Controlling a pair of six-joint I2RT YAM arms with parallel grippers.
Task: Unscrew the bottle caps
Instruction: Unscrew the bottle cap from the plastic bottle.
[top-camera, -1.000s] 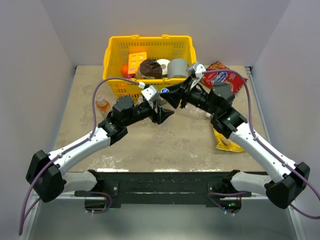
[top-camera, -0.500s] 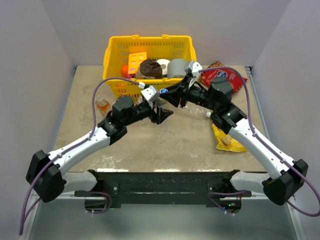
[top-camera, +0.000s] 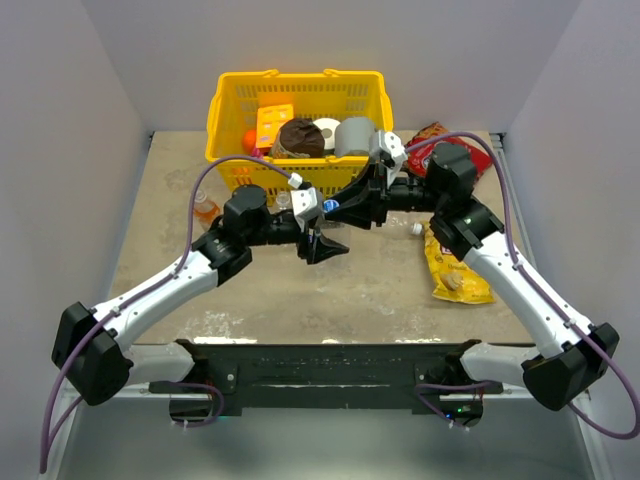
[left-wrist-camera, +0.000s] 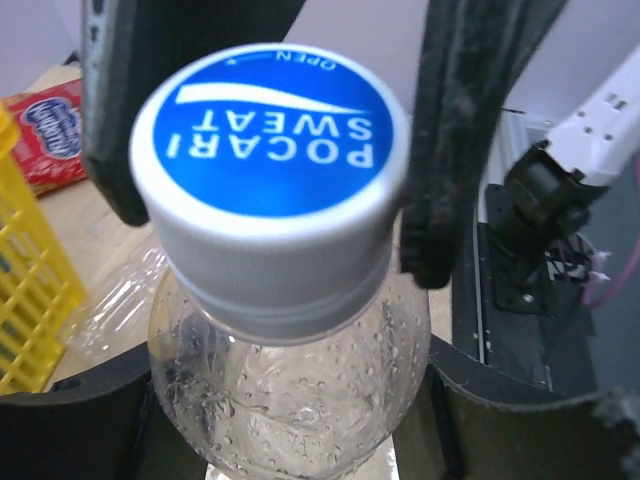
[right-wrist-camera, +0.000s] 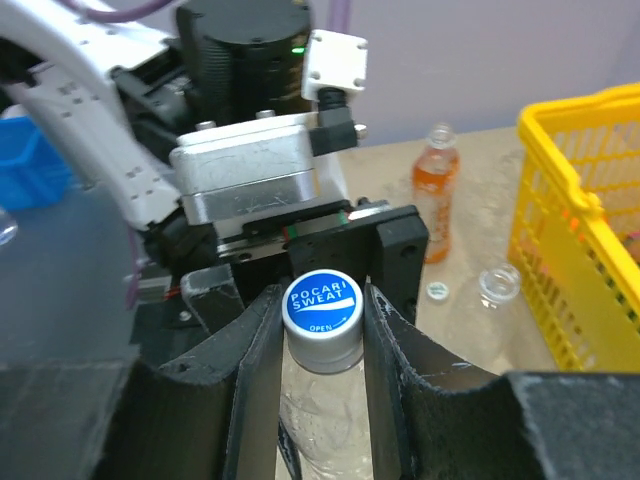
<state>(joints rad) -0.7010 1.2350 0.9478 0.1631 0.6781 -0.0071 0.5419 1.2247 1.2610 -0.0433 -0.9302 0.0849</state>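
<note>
The left claw (top-camera: 322, 243) is clenched on the body of a clear bottle (left-wrist-camera: 290, 400), one finger pressed against each side below the shoulder. The bottle is held in the air above the centre of the tabletop (top-camera: 350, 290), just in front of the yellow basket (top-camera: 225, 125). The bottle's base is clear of the tabletop. The cap (left-wrist-camera: 270, 135) is seated on the bottle's neck; its rim is white and its blue face carries white lettering. The right claw (right-wrist-camera: 322, 305) is clenched on this cap, with one dark finger against each side of the rim. The two claws meet nose to nose, the right one reaching in from the right side and the left one from the left. An orange bottle (right-wrist-camera: 436, 195) stands upright on the tabletop beyond the left arm, near the front left corner of the basket; its neck appears uncapped. A loose cap (right-wrist-camera: 437, 291) lies flat on the tabletop near the orange bottle. The open neck of a second clear bottle (right-wrist-camera: 497, 285) shows just beside the loose cap, close to the basket wall. The basket stands at the far edge of the tabletop and holds a grey can (top-camera: 352, 135) and a white roll (top-camera: 326, 127) among other items. A red snack packet (top-camera: 425, 152) lies to the right of the basket, partly covered by the right arm. A yellow snack bag (top-camera: 455, 275) lies on the tabletop just beside the right forearm.
</note>
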